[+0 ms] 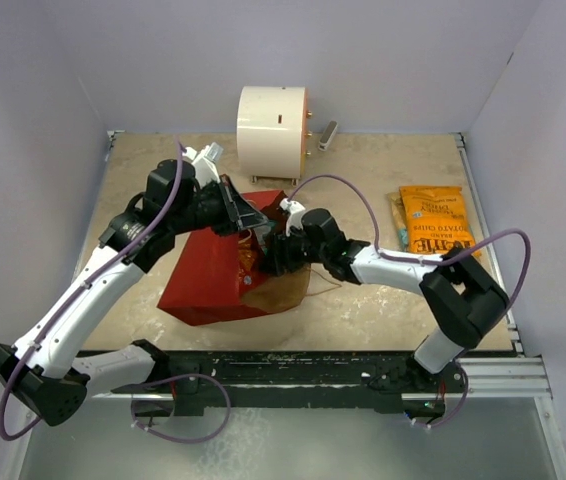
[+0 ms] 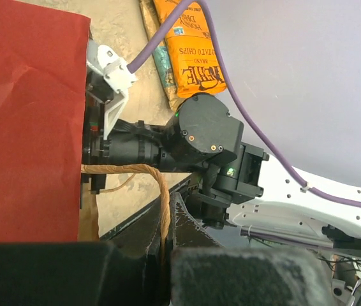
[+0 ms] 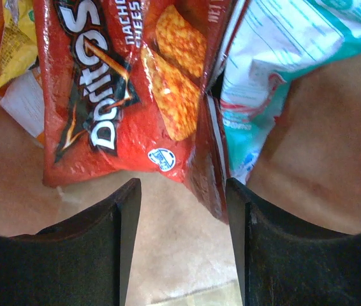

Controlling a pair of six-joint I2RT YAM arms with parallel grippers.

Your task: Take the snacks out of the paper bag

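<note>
Snacks lie just ahead of your right gripper [image 3: 182, 191], whose fingers stand spread with nothing between them, deep inside the paper bag [image 1: 203, 280]. Straight off the fingertips, the lower edge of the red chip bag [image 3: 117, 95] reaches down towards the gap without touching either finger. To its right, a small teal packet [image 3: 276, 70] overlaps the red bag's side, and a yellow packet [image 3: 14, 44] peeks out at the upper left. All of them rest on the brown kraft inner wall. Your left gripper [image 2: 168, 255] is at the bag's mouth, fingers pressed nearly together with the twine handle [image 2: 161, 191] running down into the narrow gap between them. In the top view that hand sits at the far upper edge of the opening, just beside the right wrist. The bag itself lies on its side in the middle of the table [image 1: 383, 300], mouth facing right. Well apart to the right, a yellow-orange chip bag [image 1: 435, 222] lies flat on the table near the edge. A white cylinder [image 1: 271, 127] stands at the back, beyond the bag.
</note>
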